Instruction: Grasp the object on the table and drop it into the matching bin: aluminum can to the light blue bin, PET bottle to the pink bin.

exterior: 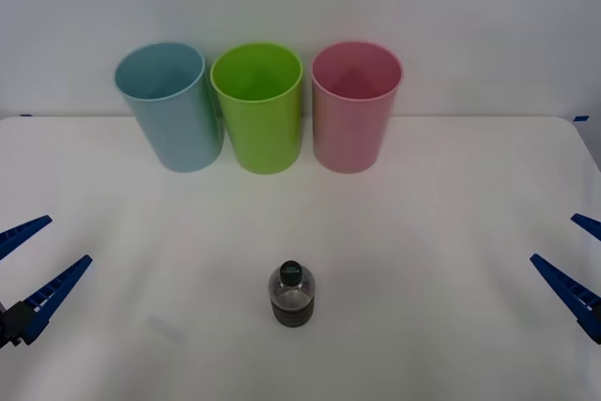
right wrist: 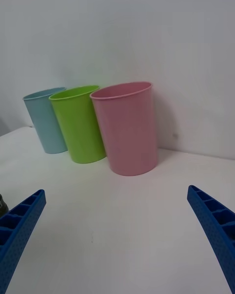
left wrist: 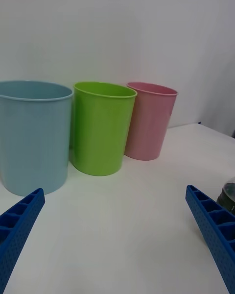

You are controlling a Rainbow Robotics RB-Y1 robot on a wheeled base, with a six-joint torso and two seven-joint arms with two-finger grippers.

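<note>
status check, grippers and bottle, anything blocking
Left gripper and right gripper open, raised at table edges. PET bottle upright, centre front, untouched. Pink bin at back right; path unobstructed.

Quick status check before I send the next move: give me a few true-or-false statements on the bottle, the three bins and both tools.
1. The PET bottle stands upright on the table, nearer the robot than the bins. True.
2. The pink bin sits in the middle of the row. False: the lime green bin is in the middle; the pink one is on the robot's right.
3. The left tool is shut on the bottle. False: it is open at the table's left side, apart from the bottle.
4. The right tool is open at the table's right side. True.
5. The light blue bin lies tipped over. False: it stands upright.
</note>
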